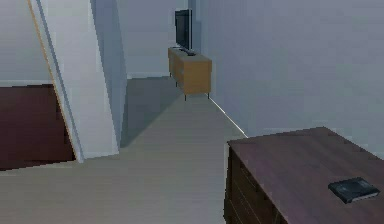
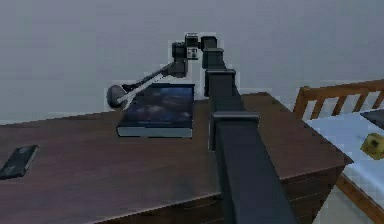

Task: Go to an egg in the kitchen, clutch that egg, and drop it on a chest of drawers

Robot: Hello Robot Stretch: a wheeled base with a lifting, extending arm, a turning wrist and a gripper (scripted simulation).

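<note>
Dark chest of drawers (image 2: 90, 152) top carries a book (image 2: 160, 108) near our gripper (image 2: 119, 96), whose load we cannot tell; an egg dropped there might roll off.

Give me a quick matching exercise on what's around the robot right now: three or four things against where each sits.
Things: 1 book; 2 television; 3 flat dark device; 4 bed frame.
Places: A on the light wood cabinet; B arm side view's right; C on the chest of drawers, left end; D mid-top of it, left of the arm.
Pairs: 1-D; 2-A; 3-C; 4-B.
</note>
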